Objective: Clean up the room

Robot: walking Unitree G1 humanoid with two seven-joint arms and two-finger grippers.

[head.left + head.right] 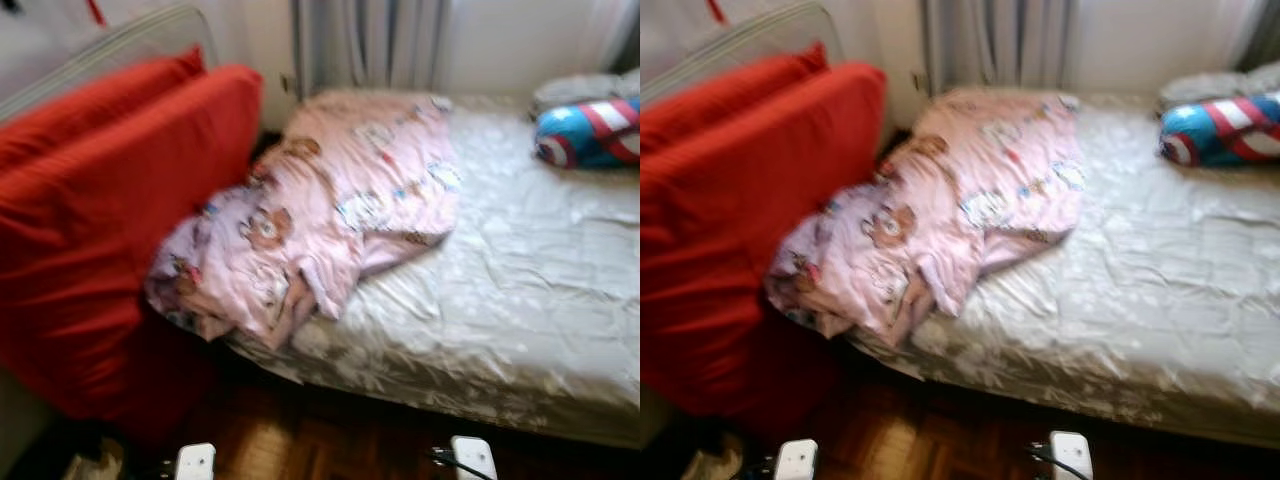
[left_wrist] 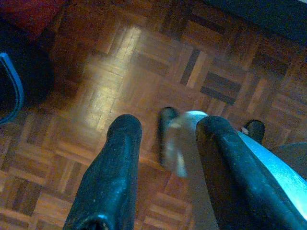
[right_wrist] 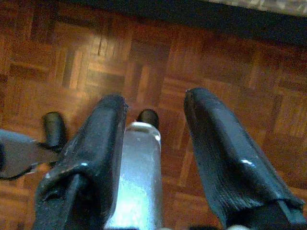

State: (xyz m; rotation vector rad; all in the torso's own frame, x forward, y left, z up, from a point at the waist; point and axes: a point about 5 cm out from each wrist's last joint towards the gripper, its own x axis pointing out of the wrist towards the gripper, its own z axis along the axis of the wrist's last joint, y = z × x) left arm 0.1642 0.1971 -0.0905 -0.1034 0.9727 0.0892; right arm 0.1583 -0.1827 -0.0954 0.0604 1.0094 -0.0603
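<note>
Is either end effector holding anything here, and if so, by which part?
Nothing is held. The left end effector and right end effector are both open, hanging over bare wooden floor beside the bed.

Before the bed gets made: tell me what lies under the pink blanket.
The pink blanket lies crumpled on the pale sheet of the bed, its lower end hanging over the edge beside the red cushions. Whether anything is hidden inside its folds cannot be seen.
</note>
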